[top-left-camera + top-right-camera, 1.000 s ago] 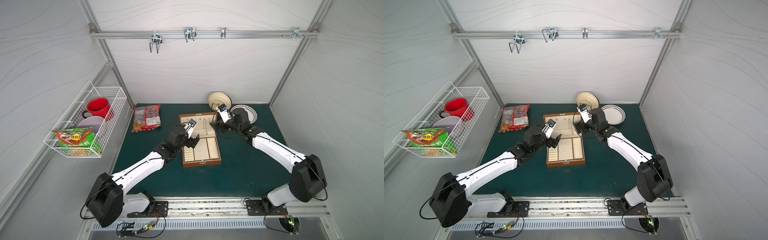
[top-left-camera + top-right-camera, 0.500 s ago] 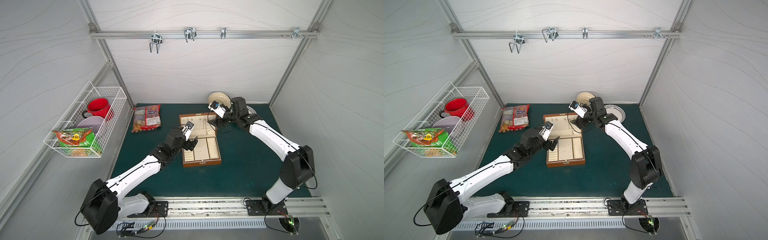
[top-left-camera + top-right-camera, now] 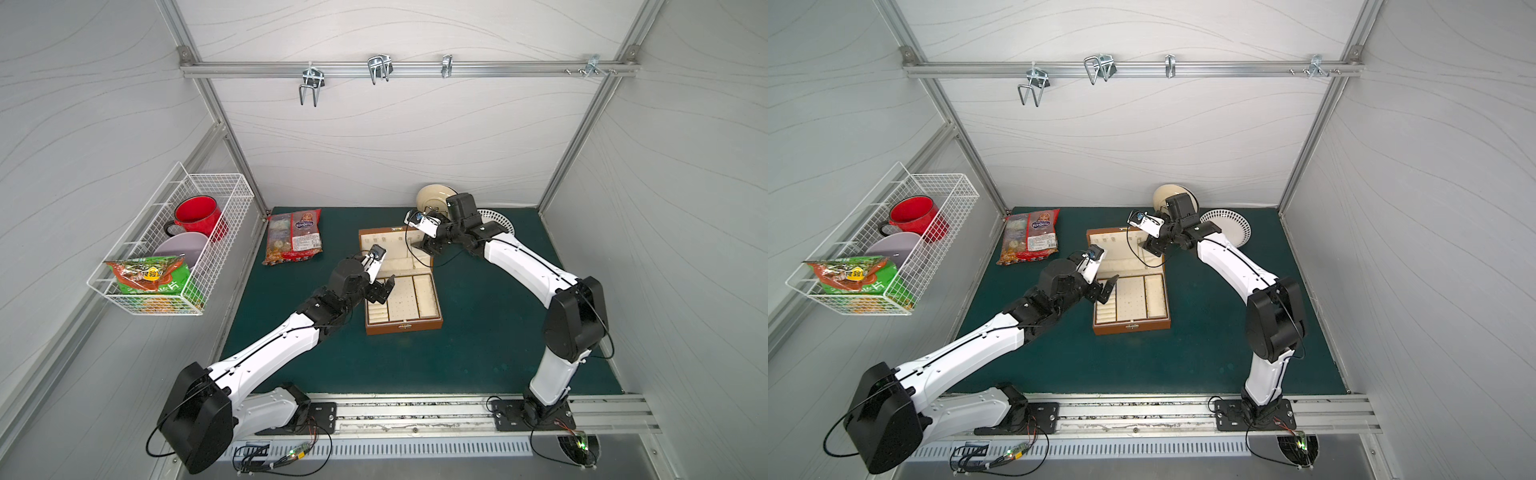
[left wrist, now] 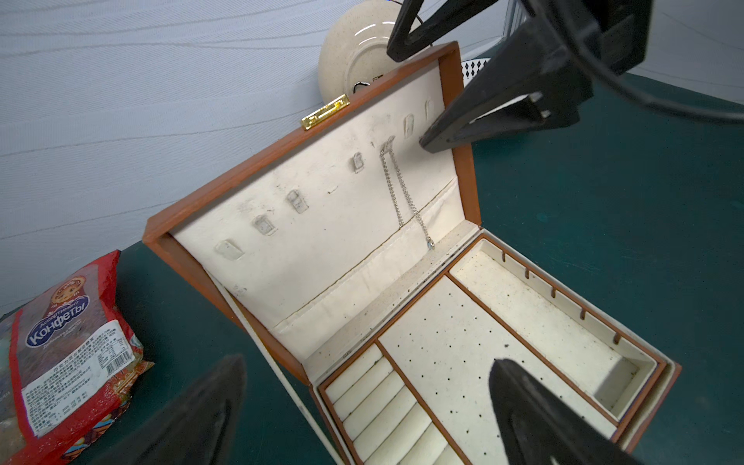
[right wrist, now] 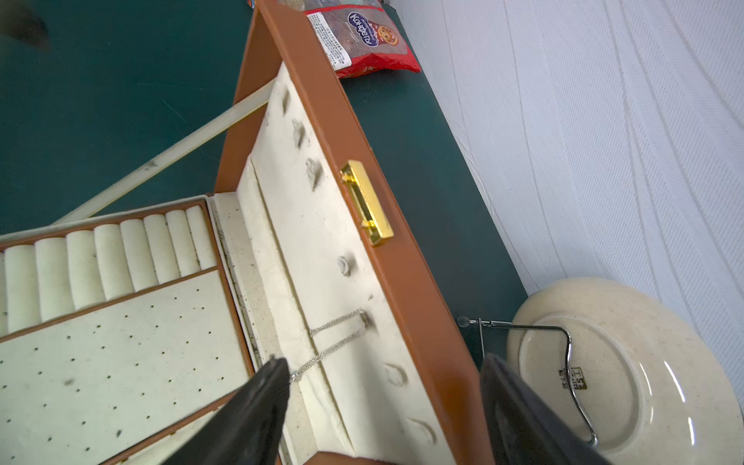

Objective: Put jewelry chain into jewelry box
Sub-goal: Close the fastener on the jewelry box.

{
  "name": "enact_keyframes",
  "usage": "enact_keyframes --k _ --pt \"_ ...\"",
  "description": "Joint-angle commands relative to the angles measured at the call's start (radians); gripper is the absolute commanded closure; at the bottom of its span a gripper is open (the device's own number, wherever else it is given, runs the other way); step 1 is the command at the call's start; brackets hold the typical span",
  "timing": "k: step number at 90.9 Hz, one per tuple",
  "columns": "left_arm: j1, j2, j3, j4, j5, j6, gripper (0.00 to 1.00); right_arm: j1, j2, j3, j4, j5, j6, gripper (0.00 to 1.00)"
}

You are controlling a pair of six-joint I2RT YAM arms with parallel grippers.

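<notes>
Jewelry chain hanging on lid hook inside open jewelry box, ends dangling toward hinge. Right pincer standing open at lid's right edge, holding nothing. Left pincer open, hovering near tray's left side. Judging: placing step not yet begun; next move calling for clean grasp, no snagging chain.

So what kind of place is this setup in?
Likely a robot test cell, not a home: white panel walls on aluminium framing, two arms bolted to a floor rail, household props like a wire basket.
</notes>
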Motion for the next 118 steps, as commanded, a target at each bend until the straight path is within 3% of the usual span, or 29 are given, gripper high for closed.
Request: enact_keyframes --k 1,59,80,88,118 --pt "0.005 -0.021 -0.001 0.035 0.018 -0.014 0.00 0.015 0.036 0.033 -0.026 0.017 -0.032 0.21" --pt "0.004 -0.031 -0.015 0.036 0.023 -0.021 0.00 0.039 0.119 0.092 -0.021 0.094 -0.081 0.37" --pt "0.005 -0.033 -0.019 0.040 0.022 -0.021 0.00 0.043 0.128 0.094 -0.017 0.111 -0.091 0.50" --pt "0.004 -0.032 -0.019 0.040 0.021 -0.020 0.00 0.046 0.129 0.091 -0.014 0.121 -0.094 0.61" --pt "0.005 -0.033 -0.019 0.043 0.020 -0.020 0.00 0.057 0.132 0.073 0.001 0.141 -0.100 0.60"
